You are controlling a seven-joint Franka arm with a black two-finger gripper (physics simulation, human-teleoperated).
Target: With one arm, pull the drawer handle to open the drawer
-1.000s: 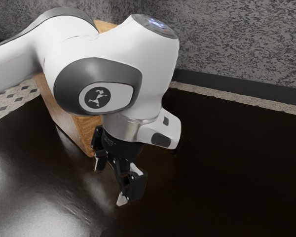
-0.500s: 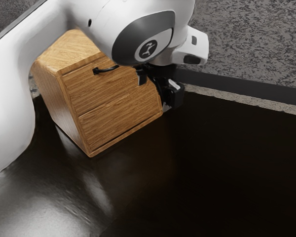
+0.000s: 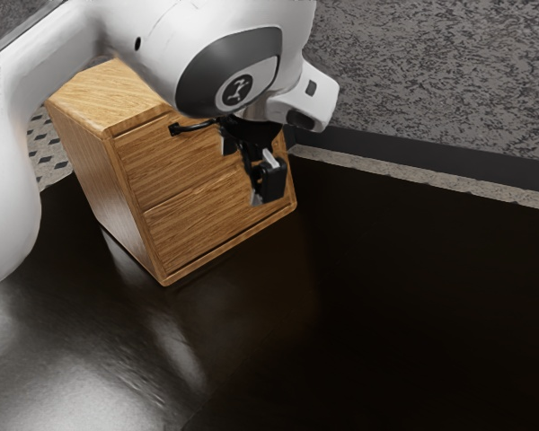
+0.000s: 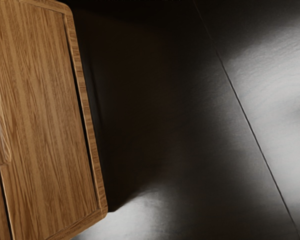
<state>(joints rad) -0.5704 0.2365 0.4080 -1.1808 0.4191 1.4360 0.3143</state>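
Change since half a second before: the pincer (image 3: 266, 187) had shifted toward the exterior view's left, from beside the cabinet's corner to in front of its drawer fronts.

Item 1. Black handle (image 3: 190, 127), on the upper drawer (image 3: 171, 166); sat above the pincer and toward the exterior view's left of it, apart from it. The drawer front lay flush with the cabinet.

Item 2. Pincer, black, hanging before the fronts; wide or narrow could not be told.

Item 3. Wooden cabinet (image 3: 108, 99), two fronts, directly behind the pincer; its oak grain appeared in the wrist view (image 4: 40, 125).

Item 4. Table (image 3: 386, 314), dark and glossy with pale reflections, below the pincer.

Item 5. Grey speckled wall (image 3: 431, 63) beyond, with a black band (image 3: 431, 151) at its foot.

Item 6. White emblem (image 3: 235, 90) on the arm's grey joint cap, above the pincer.
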